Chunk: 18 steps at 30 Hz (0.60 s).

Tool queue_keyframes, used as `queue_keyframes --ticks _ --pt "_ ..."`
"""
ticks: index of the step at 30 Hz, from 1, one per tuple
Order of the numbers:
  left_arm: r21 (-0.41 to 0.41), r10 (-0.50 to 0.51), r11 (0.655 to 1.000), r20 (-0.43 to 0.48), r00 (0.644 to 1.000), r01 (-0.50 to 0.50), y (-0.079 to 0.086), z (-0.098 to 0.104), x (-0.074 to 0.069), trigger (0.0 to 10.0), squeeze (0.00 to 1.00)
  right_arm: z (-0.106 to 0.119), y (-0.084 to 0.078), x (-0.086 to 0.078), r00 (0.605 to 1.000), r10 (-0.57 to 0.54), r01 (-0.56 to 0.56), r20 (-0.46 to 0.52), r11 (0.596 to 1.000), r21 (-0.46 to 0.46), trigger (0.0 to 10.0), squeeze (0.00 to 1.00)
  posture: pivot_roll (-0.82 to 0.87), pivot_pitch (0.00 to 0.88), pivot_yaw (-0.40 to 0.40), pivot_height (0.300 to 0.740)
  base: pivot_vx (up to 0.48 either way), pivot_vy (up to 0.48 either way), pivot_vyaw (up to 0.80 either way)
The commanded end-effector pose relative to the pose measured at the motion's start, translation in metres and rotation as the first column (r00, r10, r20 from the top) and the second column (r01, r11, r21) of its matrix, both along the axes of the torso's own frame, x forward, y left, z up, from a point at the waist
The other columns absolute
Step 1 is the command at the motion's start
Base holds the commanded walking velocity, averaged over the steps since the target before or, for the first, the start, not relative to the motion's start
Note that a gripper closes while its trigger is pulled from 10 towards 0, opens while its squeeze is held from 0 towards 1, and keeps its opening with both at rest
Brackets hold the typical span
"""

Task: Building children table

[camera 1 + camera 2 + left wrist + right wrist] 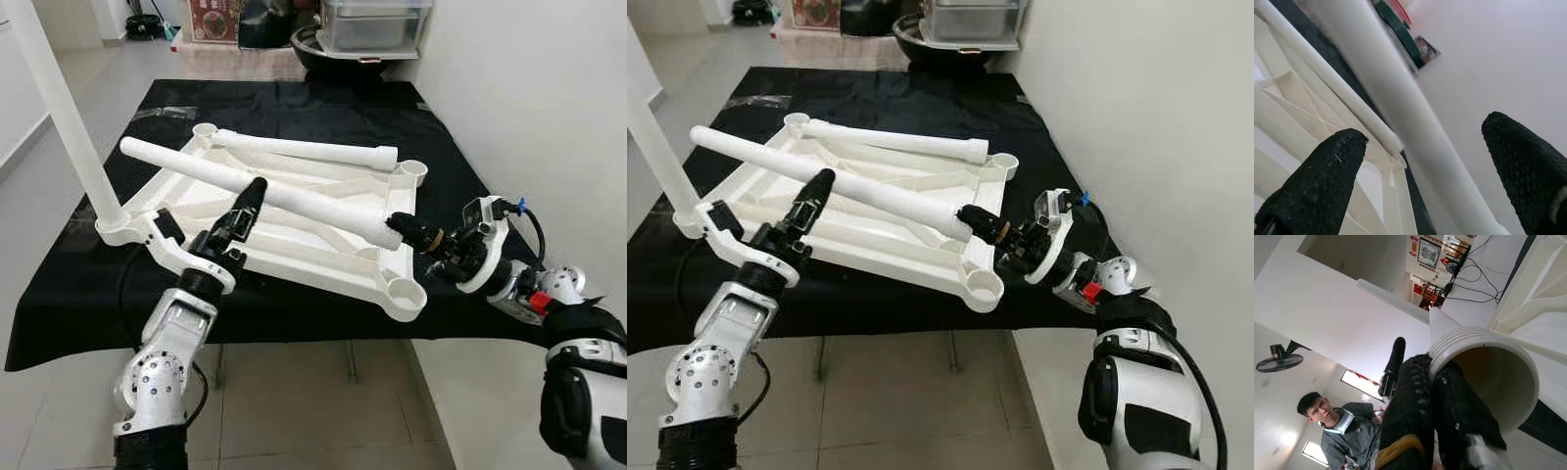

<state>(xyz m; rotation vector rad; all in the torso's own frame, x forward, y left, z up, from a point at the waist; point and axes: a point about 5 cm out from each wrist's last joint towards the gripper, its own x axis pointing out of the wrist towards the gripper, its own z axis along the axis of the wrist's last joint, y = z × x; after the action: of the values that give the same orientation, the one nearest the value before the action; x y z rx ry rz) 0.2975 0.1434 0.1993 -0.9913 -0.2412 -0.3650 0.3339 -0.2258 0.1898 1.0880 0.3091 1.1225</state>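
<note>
white plastic leg [265,188] is held above the upturned tabletop [294,245] mid-desk; right gripper [404,229] pinches its threaded rim, left gripper [257,186] splayed alongside. such a thin pinch might slip, dropping it.

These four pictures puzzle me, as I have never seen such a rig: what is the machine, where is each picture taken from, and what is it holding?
It is a humanoid robot with two silver arms. The two wide pictures come from cameras on its head; the two close ones look along each wrist's black fingers. On a black cloth lies an upturned white tabletop. One leg stands in a corner socket, another lies along the far edge. The right gripper pinches the threaded rim of a third leg; the left gripper, open, straddles its middle. The right wrist picture also shows a person.
</note>
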Motion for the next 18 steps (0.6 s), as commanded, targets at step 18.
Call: queue_keyframes --ticks 18 --pt "-0.092 0.059 0.994 0.031 0.998 -0.056 0.026 0.01 0.008 10.0 0.0 0.001 0.003 -0.017 0.995 0.101 -0.102 0.014 0.992 0.072 0.0 0.0 0.05 0.077 -0.072 0.74 0.0 0.0 0.0"
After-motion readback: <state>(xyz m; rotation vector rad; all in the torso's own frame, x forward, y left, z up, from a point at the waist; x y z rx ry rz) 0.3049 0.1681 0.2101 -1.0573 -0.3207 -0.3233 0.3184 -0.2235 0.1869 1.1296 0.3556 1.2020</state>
